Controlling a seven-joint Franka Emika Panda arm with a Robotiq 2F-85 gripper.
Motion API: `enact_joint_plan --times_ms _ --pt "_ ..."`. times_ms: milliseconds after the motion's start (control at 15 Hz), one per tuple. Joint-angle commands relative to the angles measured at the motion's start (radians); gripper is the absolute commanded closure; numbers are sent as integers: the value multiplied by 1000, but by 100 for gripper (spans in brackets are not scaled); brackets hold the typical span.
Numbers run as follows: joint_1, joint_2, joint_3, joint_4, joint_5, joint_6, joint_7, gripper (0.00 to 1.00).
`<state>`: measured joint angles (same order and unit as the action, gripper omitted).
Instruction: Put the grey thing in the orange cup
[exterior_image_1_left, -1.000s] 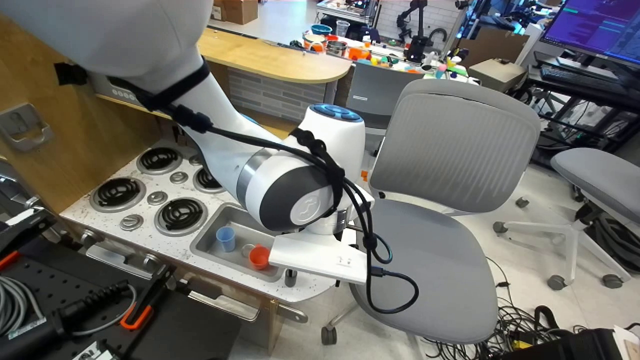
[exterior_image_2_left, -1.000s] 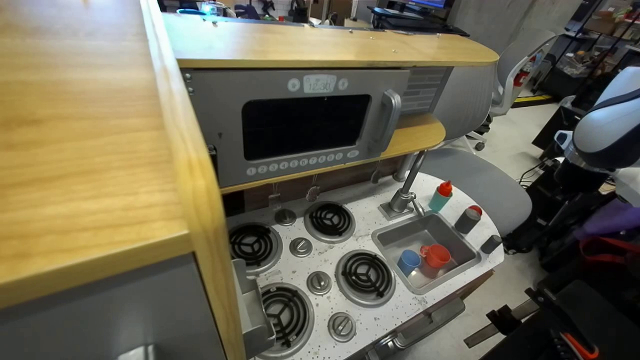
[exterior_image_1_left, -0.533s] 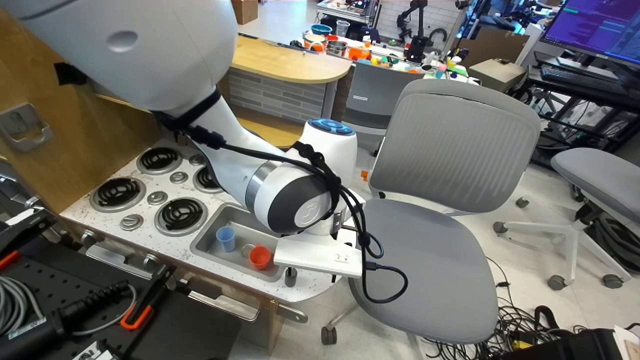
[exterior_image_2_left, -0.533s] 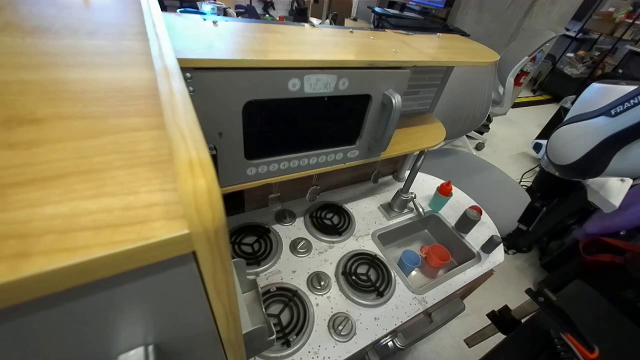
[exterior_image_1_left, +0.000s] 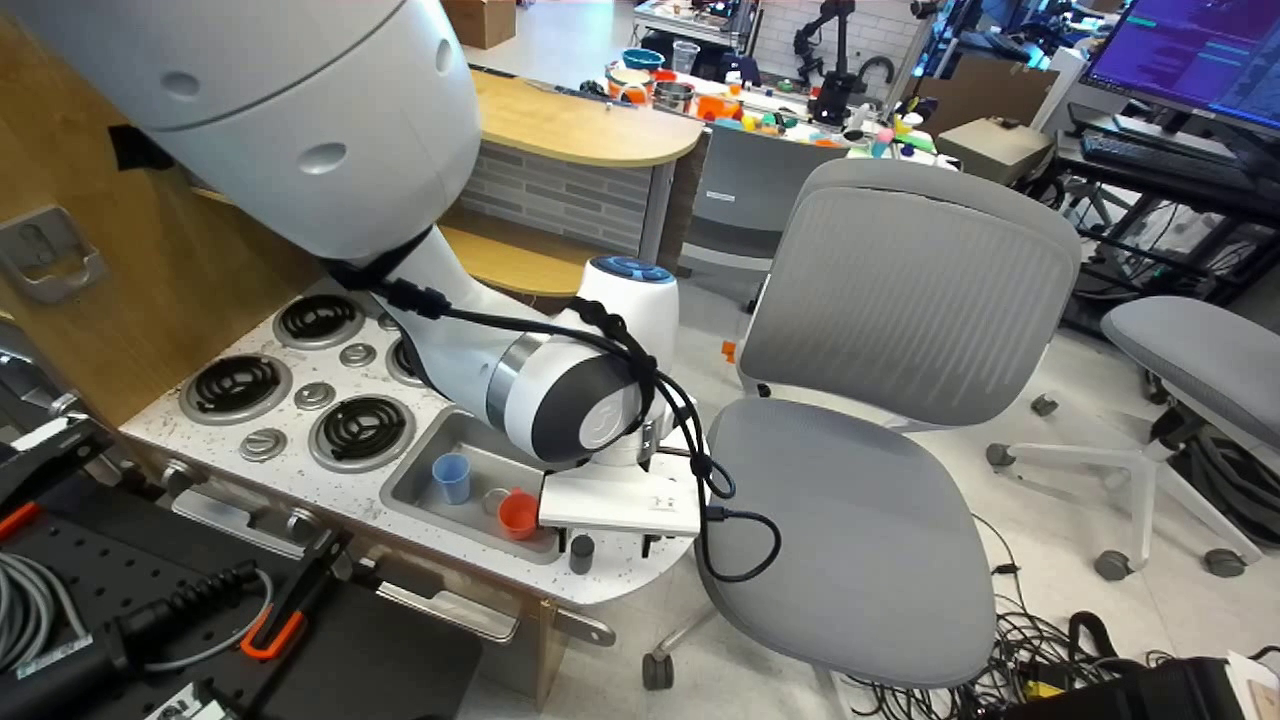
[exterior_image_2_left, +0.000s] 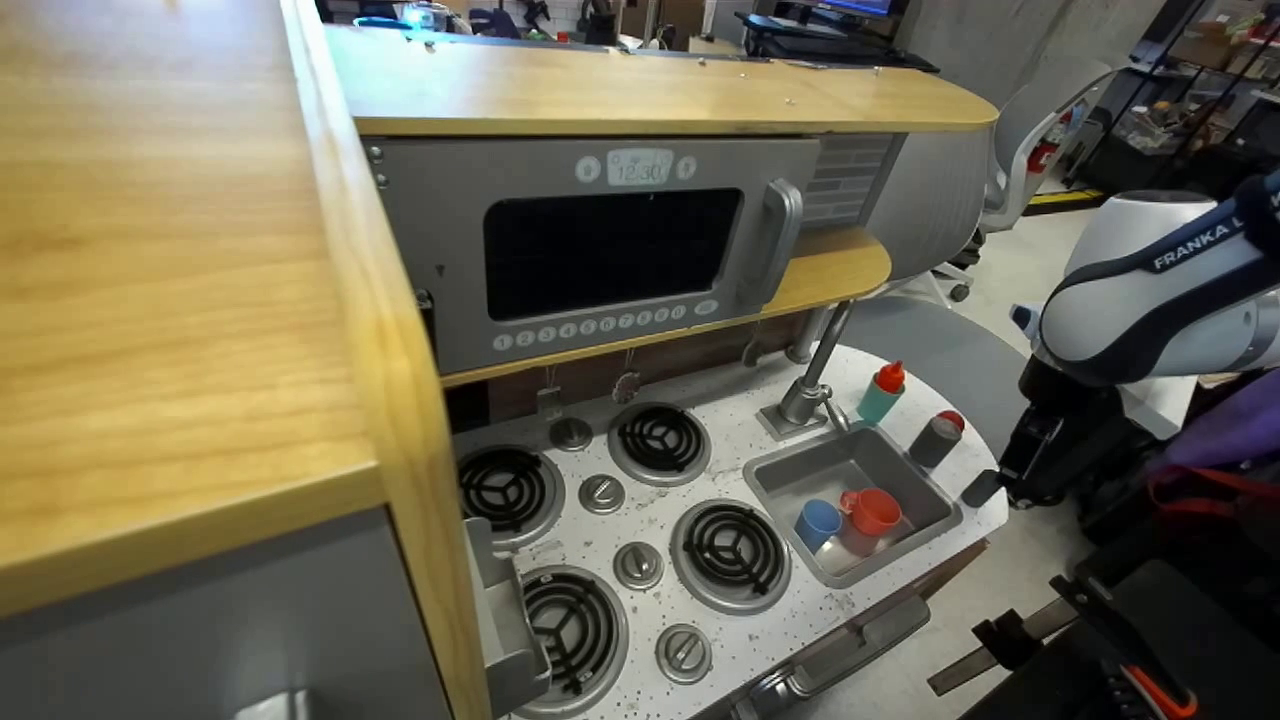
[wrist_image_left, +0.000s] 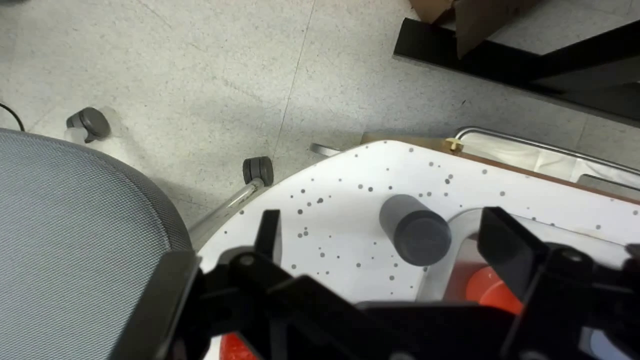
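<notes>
Grey thing (wrist_image_left: 415, 230) upright on countertop (wrist_image_left: 345, 250) beside sink (wrist_image_left: 462, 227); wrist view places it between the spread fingers of the gripper (wrist_image_left: 382, 215), nearer the sink-side finger.

High up in an exterior view, we're peering down from the front of the bench (exterior_image_1_left: 620, 572), the robot arm (exterior_image_1_left: 370, 190) looming close! In an exterior view with the wooden cabinet (exterior_image_2_left: 180, 280) near at left, we tilt down facing the microwave (exterior_image_2_left: 610, 255). Both exterior views share burners (exterior_image_2_left: 735, 555) and sink (exterior_image_2_left: 840, 462). Into the wrist view, closest of all, steeply down past the gripper (wrist_image_left: 385, 237) onto bench and floor (wrist_image_left: 225, 65), and all three share the orange cup (exterior_image_1_left: 518, 515) and the grey thing (wrist_image_left: 415, 230)!
</notes>
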<state>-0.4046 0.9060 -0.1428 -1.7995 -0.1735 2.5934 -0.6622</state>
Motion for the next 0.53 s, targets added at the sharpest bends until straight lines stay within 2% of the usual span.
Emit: enact_joint_plan --times_ms 0,467 --pt "9 26 4 32 -31 -40 1 0" --pt "34 72 -12 62 -29 -49 47 0"
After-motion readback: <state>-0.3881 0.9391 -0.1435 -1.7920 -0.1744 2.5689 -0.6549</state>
